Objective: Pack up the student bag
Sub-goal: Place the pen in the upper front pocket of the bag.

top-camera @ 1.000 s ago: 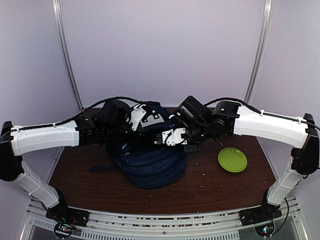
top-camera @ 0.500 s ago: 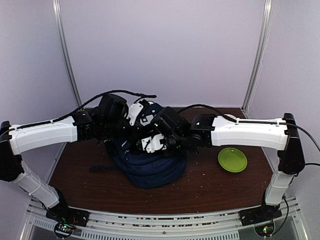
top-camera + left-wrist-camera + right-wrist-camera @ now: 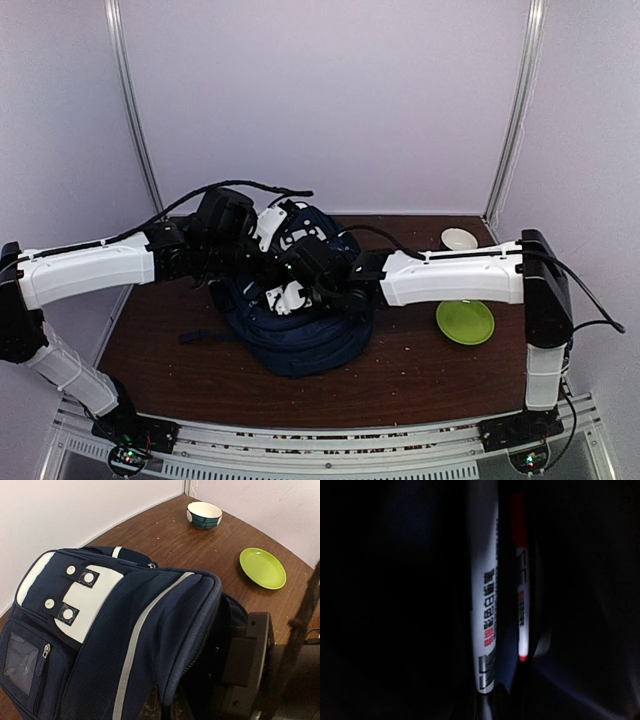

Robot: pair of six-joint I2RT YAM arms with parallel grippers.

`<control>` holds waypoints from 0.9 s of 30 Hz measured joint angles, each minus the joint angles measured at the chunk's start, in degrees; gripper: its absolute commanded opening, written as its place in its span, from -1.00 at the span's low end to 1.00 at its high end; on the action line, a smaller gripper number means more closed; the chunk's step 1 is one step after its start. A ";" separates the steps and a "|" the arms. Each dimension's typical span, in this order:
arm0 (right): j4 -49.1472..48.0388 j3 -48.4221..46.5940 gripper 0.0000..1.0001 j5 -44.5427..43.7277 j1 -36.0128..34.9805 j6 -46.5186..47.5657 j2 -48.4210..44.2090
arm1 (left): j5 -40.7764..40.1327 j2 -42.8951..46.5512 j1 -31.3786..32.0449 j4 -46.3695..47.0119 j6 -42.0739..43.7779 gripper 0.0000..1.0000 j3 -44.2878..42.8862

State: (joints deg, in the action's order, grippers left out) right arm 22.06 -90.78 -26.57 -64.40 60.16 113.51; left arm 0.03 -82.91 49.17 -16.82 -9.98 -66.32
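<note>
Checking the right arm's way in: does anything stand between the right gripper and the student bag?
Nothing visible does. The right gripper is in the open student bag; its camera shows only dark interior, a white marker and a red-capped pen. The left gripper holds the flap up.

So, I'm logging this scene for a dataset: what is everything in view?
student bag: one, navy with a white patch, mid-table, opening held up.
markers: two, white, one with red ends, side by side in the dark in the right wrist view.
plate: one, lime green, right of the bag.
bowl: one, white inside, teal-patterned outside, far right corner.
table: one, dark brown wood.
left tool: one, dark, at the bag's opening edge, seemingly clamped on it.
right tool: one, white and black, inside the bag's opening; open or shut hidden.
</note>
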 measured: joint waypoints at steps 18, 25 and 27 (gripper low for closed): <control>-4.35 -1.55 -0.12 -3.32 -0.57 3.89 2.64 | 0.07 0.59 -1.03 1.16 -0.81 -1.00 0.74; -2.08 -0.26 -0.10 -3.72 -1.16 -0.04 -1.22 | 1.07 -2.16 -1.03 3.02 -1.68 -1.00 0.02; -0.92 0.66 -0.10 -3.91 -1.18 -0.90 -2.97 | 2.19 -3.69 -1.07 3.32 -2.03 -1.00 -1.16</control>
State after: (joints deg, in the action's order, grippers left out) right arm 21.15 -90.13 -30.48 -65.58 59.27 110.54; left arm 2.22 -86.61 48.10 -13.50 -12.01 -67.48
